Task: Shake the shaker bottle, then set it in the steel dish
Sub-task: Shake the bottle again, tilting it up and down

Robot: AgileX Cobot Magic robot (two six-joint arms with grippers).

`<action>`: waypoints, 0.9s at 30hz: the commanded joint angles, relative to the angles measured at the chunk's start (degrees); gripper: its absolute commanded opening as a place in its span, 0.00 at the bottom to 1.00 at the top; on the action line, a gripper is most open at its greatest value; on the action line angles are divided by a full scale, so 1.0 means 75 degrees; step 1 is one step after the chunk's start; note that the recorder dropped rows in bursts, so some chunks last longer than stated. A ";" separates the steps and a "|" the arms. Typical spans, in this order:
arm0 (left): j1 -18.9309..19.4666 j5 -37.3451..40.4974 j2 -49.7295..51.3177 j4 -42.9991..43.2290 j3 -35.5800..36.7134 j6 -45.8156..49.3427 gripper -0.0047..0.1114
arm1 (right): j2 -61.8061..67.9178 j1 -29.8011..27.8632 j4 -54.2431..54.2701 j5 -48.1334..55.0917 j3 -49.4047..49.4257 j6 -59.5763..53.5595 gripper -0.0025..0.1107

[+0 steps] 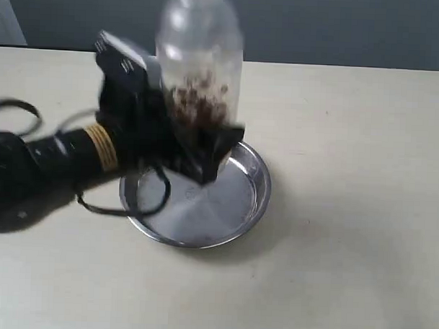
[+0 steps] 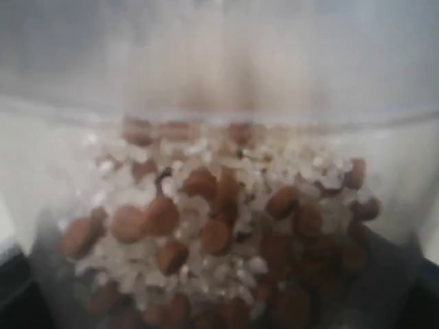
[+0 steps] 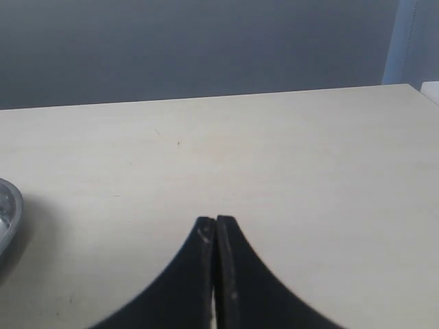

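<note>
- The bottle [image 1: 200, 55] is upright in the air with its cap at the top edge of the exterior view. It is smeared by motion, and any print on its clear wall is too blurred to read.
- Brown pellets [image 1: 200, 102] are heaped in its lower half. The left wrist view is filled by the bottle [image 2: 219, 75] and shows the pellets [image 2: 161, 216] mixed with small white grains [image 2: 206, 271].
- The left gripper [image 1: 209, 150] is clamped on the bottle's lower body. Its black fingers sit on either side and cover the base.
- The bottle is over the far part of the dish [image 1: 256, 202]. It seems to be clear of the pan, though the fingers hide the space beneath it.
- The dish is round, shiny and low-rimmed, and lies flat on the pale table [image 1: 361, 234].
- The left arm [image 1: 54, 159] reaches in from the left edge, low and nearly level, with the gripper turned toward the bottle. A yellow band [image 1: 101, 147] wraps the arm, and a black cable [image 1: 124, 204] loops below it across the dish's near-left rim.
- The right gripper [image 3: 216, 236] is closed on nothing, its two black fingers pressed together over bare table [image 3: 288, 157].
- A sliver of the dish's rim [image 3: 5, 212] shows at the edge of the right wrist view, well apart from those fingers.
</note>
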 commanded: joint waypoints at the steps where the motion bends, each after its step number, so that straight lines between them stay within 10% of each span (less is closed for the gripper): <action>1: -0.0016 -0.1285 -0.0284 0.1187 -0.0135 -0.0665 0.04 | -0.0033 0.0010 -0.0035 -0.0087 0.0012 -0.0019 0.01; 5: -0.0016 0.0602 -0.1295 0.0456 -0.0438 0.0060 0.04 | -0.0033 0.0010 -0.0035 -0.0087 0.0012 -0.0019 0.01; 10: -0.0016 -0.1412 -0.0432 0.0726 -0.0082 -0.0362 0.04 | -0.0033 0.0010 -0.0035 -0.0087 0.0012 -0.0019 0.01; 15: -0.0016 0.0392 -0.1423 0.0387 -0.0476 0.0280 0.04 | -0.0033 0.0010 -0.0035 -0.0087 0.0012 -0.0019 0.01; 23: -0.0016 -0.1723 -0.0534 0.0598 0.0134 -0.0104 0.04 | -0.0033 0.0010 -0.0021 -0.0087 0.0012 -0.0019 0.01; 27: -0.0016 -0.0554 -0.1698 0.0486 -0.0302 -0.0011 0.04 | -0.0033 0.0010 -0.0007 -0.0087 0.0012 -0.0019 0.01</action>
